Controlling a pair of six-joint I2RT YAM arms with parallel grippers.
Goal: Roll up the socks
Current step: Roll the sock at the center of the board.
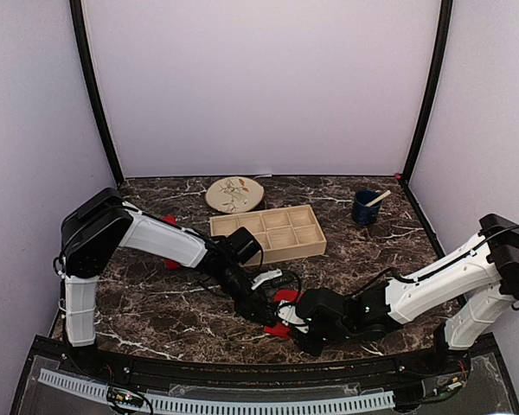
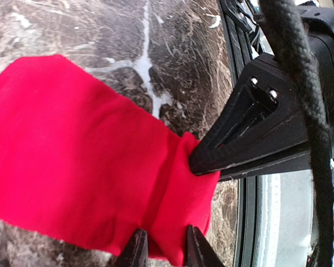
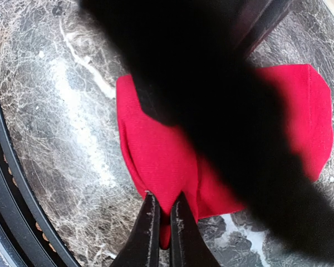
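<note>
Contact from both sides: the red sock [image 1: 285, 296] lies flat on the dark marble surface [image 1: 156, 320] near the front edge, right where the two arms meet. The left hand [image 1: 265, 315] reaches in from the left and the right hand [image 1: 296, 325] from the right, their tips nearly touching over the fabric. The left wrist view shows the left hand [image 2: 166, 238] opening at the sock's hem, a fold of red between its parted fingers [image 2: 138, 251]. The rest of the sock spreads away up and to the left. The right wrist view shows the right hand [image 3: 165, 199] squeezed tight on the near edge, a sliver of red caught between its fingers [image 3: 149, 233]. A dark blur covers much of that view. A second sock [image 1: 169, 220] peeks out behind the left arm, well apart and mostly hidden.
</note>
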